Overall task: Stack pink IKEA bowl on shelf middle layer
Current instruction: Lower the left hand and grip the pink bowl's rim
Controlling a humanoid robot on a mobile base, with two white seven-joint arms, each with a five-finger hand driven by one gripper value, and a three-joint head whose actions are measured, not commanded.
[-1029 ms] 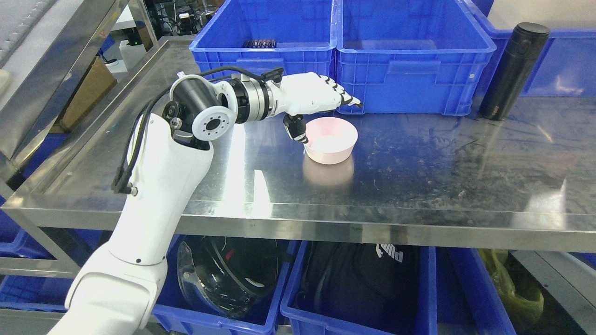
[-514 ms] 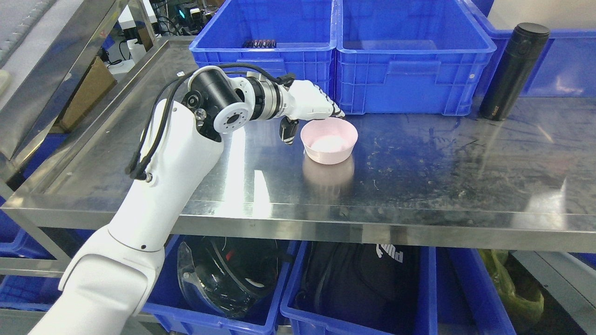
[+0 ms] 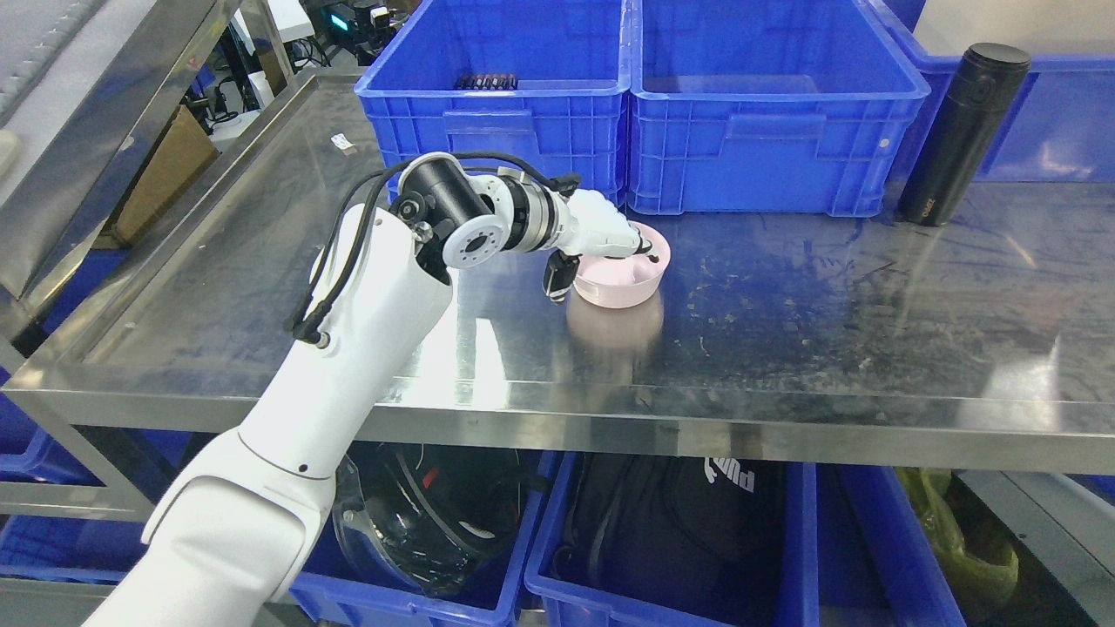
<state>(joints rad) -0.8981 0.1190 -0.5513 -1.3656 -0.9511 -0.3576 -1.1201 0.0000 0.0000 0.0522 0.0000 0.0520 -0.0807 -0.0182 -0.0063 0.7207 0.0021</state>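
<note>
The pink bowl (image 3: 625, 290) stands upright on the steel shelf surface (image 3: 784, 331), just in front of the blue crates. My left hand (image 3: 601, 266) reaches it from the left. Its fingers (image 3: 629, 241) lie over the near-left rim and dip inside the bowl, while the thumb (image 3: 557, 280) is held open just outside the wall on the left. The hand is open around the bowl's rim, and the bowl rests on the shelf. The hand hides the bowl's left rim. My right arm does not show.
Two blue crates (image 3: 496, 96) (image 3: 766, 113) stand side by side right behind the bowl. A black flask (image 3: 962, 135) stands upright at the back right. Below the shelf's front edge (image 3: 697, 427), more blue bins hold a helmet (image 3: 427, 514) and a black bag (image 3: 679, 522).
My left hand came down and to the right from above the bowl's left side. Its fingers went over the rim into the bowl and the thumb stayed open outside the outer wall. The bowl stayed put.
</note>
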